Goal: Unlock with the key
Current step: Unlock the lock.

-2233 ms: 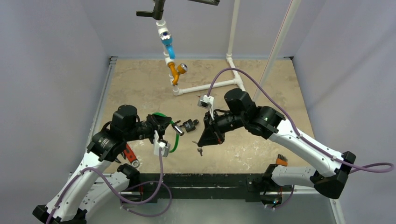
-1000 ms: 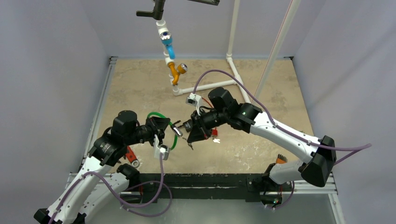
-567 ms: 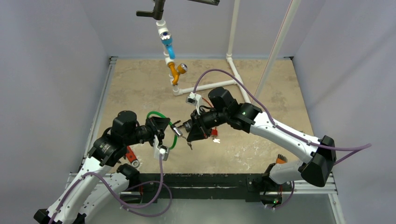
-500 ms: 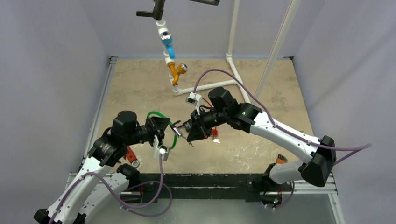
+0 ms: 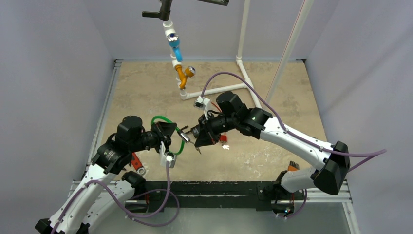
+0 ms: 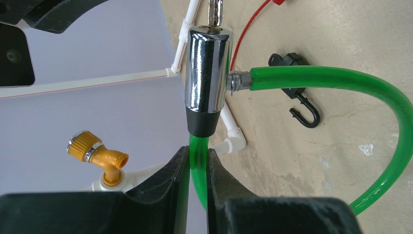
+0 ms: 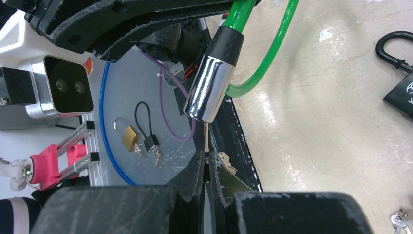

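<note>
Lock barrel (image 5: 184,135): chrome cylinder with a black collar, held off the table between my two grippers. In the left wrist view it stands upright, collar end toward my fingers.

Key (image 6: 215,9): its blade meets the barrel's free end, in line with the barrel's axis. I cannot tell how deep it sits.

Right gripper (image 5: 199,139): just right of the barrel, jaws pinched together on the key, which shows edge-on between them in the right wrist view. The right arm reaches in from the barrel's near-right. Its long white link slants up toward the barrel, and the forearm points left at the barrel's end.

Left gripper (image 6: 197,161): just left of the barrel, jaws clamped on the green cable (image 6: 341,80) directly behind the black collar. The left arm is folded. The elbow sits near and left of the barrel, and the forearm runs roughly level toward it.

The cable loops out from a fitting on the barrel's side and curves back around to my left fingers.

On the table:
- black padlock (image 7: 402,92), right of the barrel
- red padlock (image 5: 224,138), right of the barrel, past my right gripper
- orange valve (image 5: 182,75) on the white pipe frame (image 5: 214,90), well beyond the barrel
</note>
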Available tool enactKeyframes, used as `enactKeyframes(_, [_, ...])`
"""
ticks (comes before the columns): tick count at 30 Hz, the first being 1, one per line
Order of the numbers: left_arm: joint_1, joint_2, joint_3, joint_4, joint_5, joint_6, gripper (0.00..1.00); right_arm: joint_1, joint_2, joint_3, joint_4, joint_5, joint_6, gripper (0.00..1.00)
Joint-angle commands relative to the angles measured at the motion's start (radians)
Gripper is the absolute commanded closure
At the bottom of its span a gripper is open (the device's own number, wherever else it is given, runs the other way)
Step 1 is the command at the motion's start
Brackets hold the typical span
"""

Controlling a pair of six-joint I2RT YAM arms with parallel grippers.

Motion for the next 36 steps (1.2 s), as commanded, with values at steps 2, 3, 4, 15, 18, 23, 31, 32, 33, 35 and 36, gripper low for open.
enactKeyframes(2, [-0.017, -0.009, -0.003, 0.024, 0.041, 0.039, 1.00, 0.000, -0.002, 0.021, 0.068, 0.080, 0.030, 1.00])
enactKeyframes(3, [-0.018, -0.008, -0.002, 0.016, 0.035, 0.042, 1.00, 0.000, -0.006, 0.017, 0.078, 0.086, 0.038, 1.00])
enactKeyframes(4, [-0.020, -0.004, 0.001, 0.007, 0.028, 0.043, 1.00, 0.000, -0.010, 0.011, 0.092, 0.094, 0.048, 1.00])
enactKeyframes(15, [-0.034, 0.026, 0.008, -0.009, -0.030, 0.010, 1.00, 0.007, -0.001, -0.029, 0.184, 0.135, 0.095, 1.00])
enactKeyframes(18, [-0.035, 0.027, 0.009, 0.008, -0.044, -0.008, 1.00, 0.013, 0.010, -0.033, 0.196, 0.145, 0.098, 1.00])
enactKeyframes(23, [-0.035, 0.031, 0.022, 0.065, -0.118, -0.138, 1.00, 0.017, 0.000, -0.068, 0.227, 0.160, 0.110, 1.00])
enactKeyframes(31, [-0.047, 0.023, 0.034, 0.090, -0.198, -0.368, 1.00, 0.017, -0.056, -0.084, 0.224, 0.186, 0.074, 1.00])
enactKeyframes(32, [-0.047, 0.009, 0.018, 0.100, -0.202, -0.390, 1.00, 0.018, -0.074, -0.089, 0.222, 0.191, 0.068, 1.00])
enactKeyframes(33, [-0.047, -0.003, 0.010, 0.109, -0.205, -0.408, 1.00, 0.016, -0.093, -0.098, 0.224, 0.205, 0.062, 1.00])
enactKeyframes(35, [-0.048, -0.024, -0.014, 0.125, -0.204, -0.431, 1.00, 0.015, -0.136, -0.122, 0.238, 0.229, 0.062, 1.00])
enactKeyframes(36, [-0.049, -0.031, -0.022, 0.132, -0.206, -0.441, 1.00, 0.015, -0.155, -0.131, 0.242, 0.238, 0.062, 1.00])
